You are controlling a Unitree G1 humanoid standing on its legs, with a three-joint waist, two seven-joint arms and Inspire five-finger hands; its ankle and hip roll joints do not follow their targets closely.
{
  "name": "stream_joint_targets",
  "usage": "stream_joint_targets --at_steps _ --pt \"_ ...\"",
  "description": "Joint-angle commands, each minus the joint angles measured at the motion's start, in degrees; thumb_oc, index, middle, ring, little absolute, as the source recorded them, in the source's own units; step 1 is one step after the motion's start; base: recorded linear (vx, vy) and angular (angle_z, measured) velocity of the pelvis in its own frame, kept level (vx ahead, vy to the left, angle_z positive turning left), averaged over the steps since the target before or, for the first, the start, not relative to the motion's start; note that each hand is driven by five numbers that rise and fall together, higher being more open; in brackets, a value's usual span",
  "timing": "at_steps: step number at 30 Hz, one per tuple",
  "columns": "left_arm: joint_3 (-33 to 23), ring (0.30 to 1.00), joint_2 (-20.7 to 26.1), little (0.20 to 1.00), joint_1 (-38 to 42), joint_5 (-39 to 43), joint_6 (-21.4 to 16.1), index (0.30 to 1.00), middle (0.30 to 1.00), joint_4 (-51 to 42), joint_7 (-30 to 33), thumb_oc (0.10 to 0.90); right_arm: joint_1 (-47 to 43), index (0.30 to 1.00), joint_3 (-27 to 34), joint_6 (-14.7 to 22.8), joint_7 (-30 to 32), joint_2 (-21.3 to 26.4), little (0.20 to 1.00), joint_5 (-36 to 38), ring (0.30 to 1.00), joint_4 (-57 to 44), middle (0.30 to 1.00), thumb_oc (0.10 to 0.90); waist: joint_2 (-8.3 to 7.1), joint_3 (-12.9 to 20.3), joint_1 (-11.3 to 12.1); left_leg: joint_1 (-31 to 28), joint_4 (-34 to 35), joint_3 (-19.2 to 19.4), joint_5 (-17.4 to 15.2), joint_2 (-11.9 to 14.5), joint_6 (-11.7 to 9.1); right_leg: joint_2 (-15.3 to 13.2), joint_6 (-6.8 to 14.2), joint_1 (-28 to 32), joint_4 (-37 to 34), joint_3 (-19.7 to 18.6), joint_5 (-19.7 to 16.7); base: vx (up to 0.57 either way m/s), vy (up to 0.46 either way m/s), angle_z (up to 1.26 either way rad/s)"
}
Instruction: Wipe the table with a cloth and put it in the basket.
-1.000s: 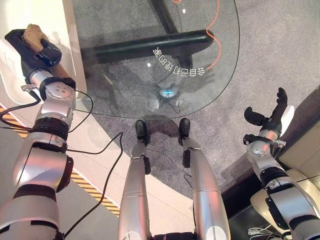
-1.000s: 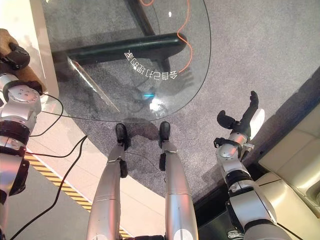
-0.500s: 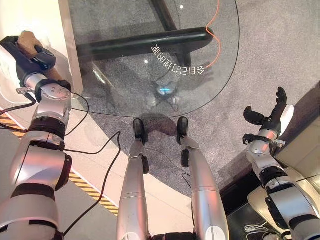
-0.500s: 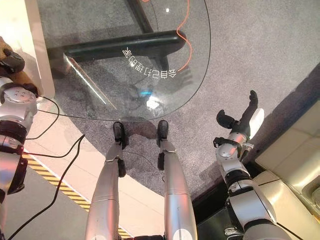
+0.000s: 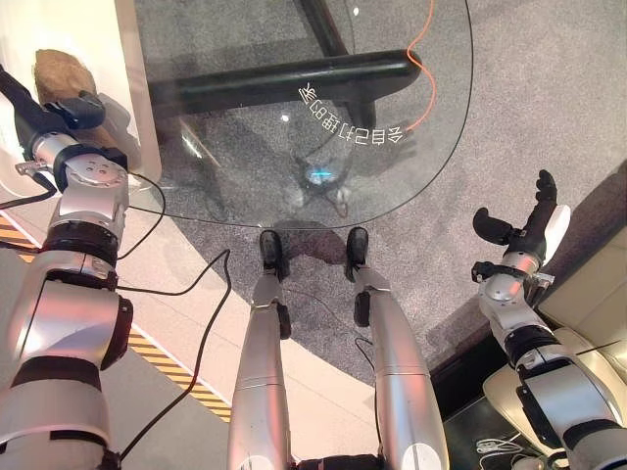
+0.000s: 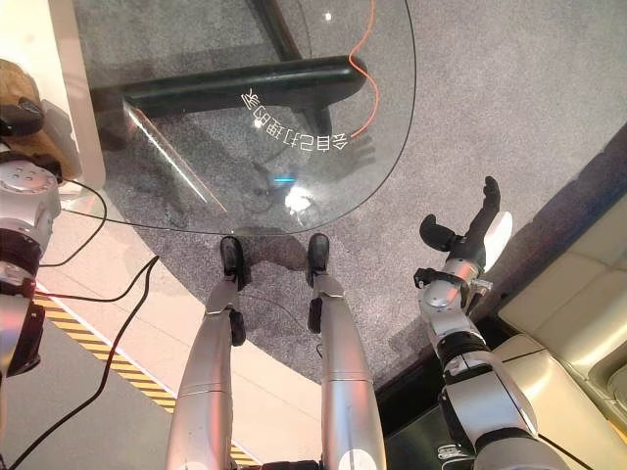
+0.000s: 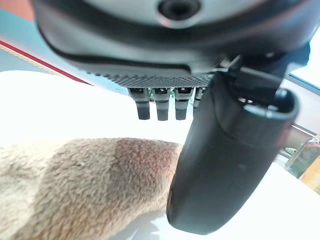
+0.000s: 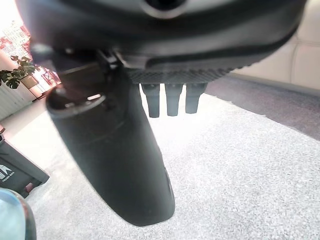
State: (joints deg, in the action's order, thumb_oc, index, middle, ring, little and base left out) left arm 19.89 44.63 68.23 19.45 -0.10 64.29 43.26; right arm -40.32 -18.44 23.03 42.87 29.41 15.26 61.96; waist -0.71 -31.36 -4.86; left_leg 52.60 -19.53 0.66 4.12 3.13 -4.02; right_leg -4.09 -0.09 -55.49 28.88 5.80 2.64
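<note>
The brown cloth [image 5: 63, 74] lies loose on a white surface [image 5: 108, 39] at the far left, on the glass table [image 5: 245, 166]. My left hand [image 5: 34, 113] is just in front of the cloth, open. In the left wrist view its fingers [image 7: 160, 102] are straight and its thumb [image 7: 230, 160] stands out above the cloth [image 7: 75, 185] without holding it. My right hand [image 5: 529, 235] hangs open over the grey carpet at the right, away from the table, holding nothing.
Under the round glass top are a dark base bar [image 5: 284, 83] and an orange cable [image 5: 426, 59]. Yellow-black floor tape [image 5: 167, 357] runs at the lower left. Beige cushions [image 5: 598, 304] sit close to my right arm.
My left hand, which was shut on the cloth, has opened and drawn back. The cloth now lies free on the white surface. The right hand has barely moved.
</note>
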Motion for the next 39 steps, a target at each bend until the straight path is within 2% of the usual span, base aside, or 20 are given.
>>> stream_joint_targets --at_steps 1,7,11,13,15,16,20,21,24,27,29,31,32,35,37,39 --pt "0.2 0.900 6.9 0.900 4.8 -1.9 -1.5 0.900 0.900 1.1 3.1 0.800 0.7 0.900 1.6 2.0 3.4 3.0 0.900 1.3 0.900 -1.1 0.900 0.800 0.21 1.6 1.0 -2.4 -3.5 3.3 -6.3 -2.6 1.6 2.4 2.2 3.3 -2.5 0.8 1.3 0.00 0.000 0.00" --pt "-0.3 0.900 6.8 0.900 4.3 -1.5 -2.2 0.900 0.900 1.0 3.2 0.800 1.0 0.900 1.5 1.9 3.4 2.6 0.900 1.2 0.900 -1.3 0.900 0.800 0.24 1.6 0.9 -2.9 -3.6 3.4 -6.4 -2.6 1.6 2.4 2.1 3.6 -2.4 0.8 1.4 0.00 0.000 0.00" --pt "-1.2 0.900 6.8 0.900 3.7 1.5 -6.9 0.900 0.900 0.0 2.8 0.800 1.9 0.900 1.6 0.7 -0.4 2.1 0.900 3.2 0.900 -0.3 0.900 0.800 0.41 1.6 0.9 -4.7 -3.6 3.4 -6.7 -2.7 1.6 2.8 2.1 5.0 -1.9 0.3 1.7 -0.01 -0.052 0.00" --pt "-3.3 0.900 6.3 0.900 1.2 4.2 -10.3 0.900 0.900 -3.1 1.6 0.800 3.6 0.900 1.6 -2.3 -4.9 0.9 0.900 5.3 0.900 0.8 0.900 0.800 0.63 1.6 1.1 -8.1 -2.7 3.3 -6.8 -3.2 1.9 2.8 2.4 7.9 -2.6 0.1 1.6 -0.01 -0.098 0.02" --pt "-5.1 0.900 5.9 0.900 -0.7 7.4 -13.4 0.900 0.900 -5.3 0.6 0.800 4.4 0.900 2.0 -3.2 -6.4 0.2 0.900 6.2 0.900 2.4 0.900 0.800 0.83 1.6 1.4 -10.4 -1.8 3.4 -6.7 -3.3 1.8 2.4 2.7 10.1 -3.6 0.3 1.4 -0.01 -0.081 0.01" --pt "-6.7 0.900 5.8 0.900 -2.5 9.5 -15.8 0.900 0.900 -6.7 -0.4 0.800 5.4 0.900 2.7 -3.4 -7.9 0.0 0.900 6.9 0.900 4.1 0.900 0.800 0.99 1.6 1.7 -12.8 -1.0 3.3 -6.6 -3.5 1.7 2.1 3.0 12.5 -4.5 0.5 1.3 0.00 -0.077 0.00" --pt "-12.3 0.900 5.4 0.900 -9.4 13.8 -19.2 0.900 0.900 -11.3 -2.1 0.800 9.0 0.900 5.7 -4.8 -10.1 -0.6 0.900 6.9 0.900 5.8 0.900 0.800 1.30 1.6 2.4 -20.6 2.2 3.1 -6.1 -4.0 1.2 1.3 3.7 20.8 -7.6 0.9 1.2 0.03 -0.077 -0.03" --pt "-14.2 0.900 5.3 0.900 -12.2 15.1 -19.6 0.900 0.900 -12.4 -3.2 0.800 10.6 0.900 6.8 -5.3 -11.1 -0.5 0.900 6.3 0.900 6.7 0.900 0.800 1.54 3.2 2.7 -22.9 3.8 2.9 -5.8 -4.1 1.1 0.9 4.0 23.2 -9.0 1.0 1.1 0.07 -0.034 -0.07" --pt "-17.0 0.900 4.9 0.900 -16.8 14.7 -20.0 0.900 0.900 -13.1 -4.9 0.800 12.7 0.900 7.9 -6.2 -12.4 -0.2 0.900 5.9 0.900 7.2 0.900 0.800 1.97 5.1 3.0 -25.8 5.9 2.5 -5.3 -4.2 0.8 0.6 4.3 26.0 -10.9 0.9 1.0 0.08 -0.015 -0.05" --pt "-20.9 0.900 4.9 0.900 -25.9 14.3 -19.1 0.900 0.900 -15.1 -10.1 0.800 17.8 0.900 10.7 -8.5 -16.1 0.8 0.900 5.3 0.900 8.5 0.900 0.800 2.38 10.0 3.9 -32.4 11.0 2.1 -4.8 -4.4 0.5 -0.3 4.7 33.1 -15.4 0.8 0.7 0.12 -0.036 -0.02" --pt "-23.2 0.900 4.4 0.900 -30.6 14.6 -19.3 0.900 0.900 -15.4 -12.9 0.800 20.9 0.900 12.6 -8.8 -18.2 1.2 0.900 4.9 0.900 9.5 0.900 0.800 2.56 12.7 4.5 -35.3 13.7 1.7 -4.4 -4.7 0.7 -0.9 5.1 36.3 -17.9 0.9 0.1 0.09 -0.021 -0.06" --pt "-24.3 0.900 4.0 0.900 -33.5 14.5 -19.1 0.900 0.900 -15.7 -14.3 0.800 22.6 0.900 13.6 -9.1 -19.5 1.2 0.900 4.7 0.900 10.0 0.900 0.800 2.66 14.1 4.7 -37.7 15.7 1.4 -4.2 -4.7 0.7 -1.0 5.4 38.9 -19.7 1.1 -0.1 0.08 -0.019 0.01" --pt "-25.8 0.900 3.2 0.900 -36.9 13.4 -19.0 0.900 0.900 -15.8 -16.9 0.800 24.6 0.900 14.9 -9.6 -21.5 1.0 0.900 3.8 0.900 10.6 0.900 0.800 2.58 16.2 5.1 -40.4 17.9 1.0 -4.0 -4.7 0.7 -1.1 5.7 42.0 -21.8 1.4 -0.4 0.09 -0.026 0.03" --pt "-27.0 0.900 1.7 0.900 -41.5 12.1 -19.1 0.900 0.900 -15.4 -20.7 0.800 27.2 0.900 16.2 -10.7 -23.5 0.7 0.900 3.4 0.900 11.6 0.900 0.800 2.54 18.7 5.4 -44.0 20.1 0.6 -3.8 -4.7 0.7 -1.0 5.9 45.9 -24.3 1.8 -0.8 0.09 -0.013 0.04" --pt "-28.4 0.900 -1.1 0.900 -47.5 11.9 -18.9 0.900 0.900 -14.7 -25.6 0.800 29.7 0.900 17.4 -12.5 -25.9 -0.1 0.900 1.4 0.900 12.4 0.900 0.800 2.33 21.4 5.9 -46.7 21.3 0.4 -3.9 -4.6 0.7 -1.0 6.2 48.9 -25.9 2.1 -1.2 0.10 0.003 0.12" --pt "-28.5 0.900 -3.6 0.900 -50.9 11.1 -17.8 0.900 0.900 -13.8 -29.6 0.800 31.2 0.900 17.6 -13.6 -27.1 -0.8 0.900 -0.6 0.900 12.6 0.900 0.800 2.34 22.8 6.0 -48.5 22.3 0.2 -3.9 -4.6 0.8 -1.0 6.4 50.7 -26.9 2.4 -1.5 0.09 0.014 0.18"
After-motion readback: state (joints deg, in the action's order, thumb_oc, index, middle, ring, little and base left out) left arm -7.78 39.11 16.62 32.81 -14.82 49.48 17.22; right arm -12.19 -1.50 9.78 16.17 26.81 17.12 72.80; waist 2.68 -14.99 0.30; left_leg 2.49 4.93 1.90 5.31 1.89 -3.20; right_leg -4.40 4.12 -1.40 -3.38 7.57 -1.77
